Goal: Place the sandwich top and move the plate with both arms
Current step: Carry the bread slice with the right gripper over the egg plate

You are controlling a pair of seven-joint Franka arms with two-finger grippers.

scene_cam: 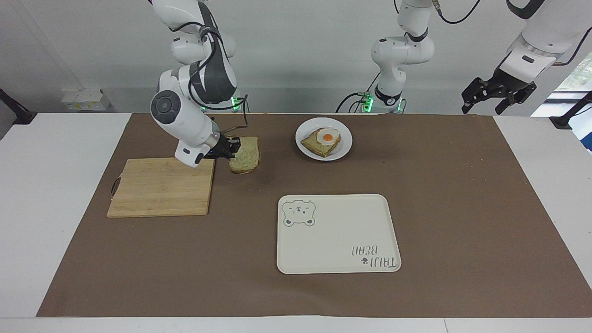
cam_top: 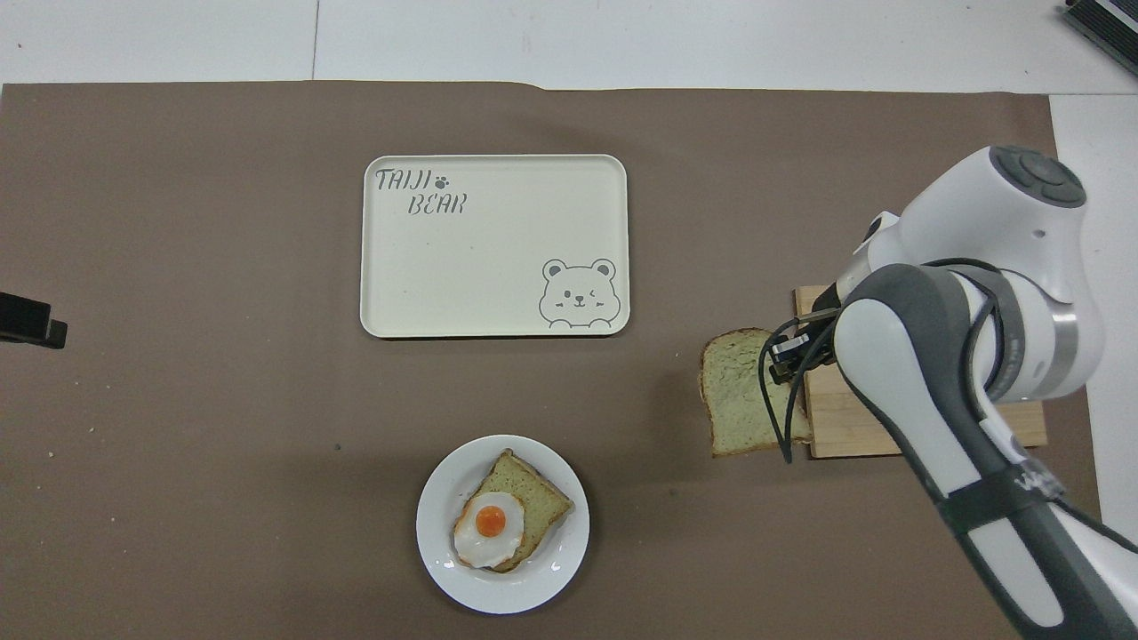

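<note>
The sandwich top (scene_cam: 245, 155), a plain toasted slice, hangs tilted in my right gripper (scene_cam: 232, 149), which is shut on its edge. It is in the air just past the cutting board's edge, over the brown mat between the board and the plate. It also shows in the overhead view (cam_top: 736, 391) with the right gripper (cam_top: 786, 359). The small white plate (scene_cam: 345, 146) holds an egg-topped slice (scene_cam: 323, 139) near the robots; the overhead view shows the plate (cam_top: 569, 553) too. My left gripper (scene_cam: 494, 96) waits open, raised off the mat's corner at its own end.
A wooden cutting board (scene_cam: 157, 189) lies bare at the right arm's end of the table. A cream bear tray (scene_cam: 337, 236) lies farther from the robots than the plate. A brown mat (scene_cam: 462, 208) covers the table.
</note>
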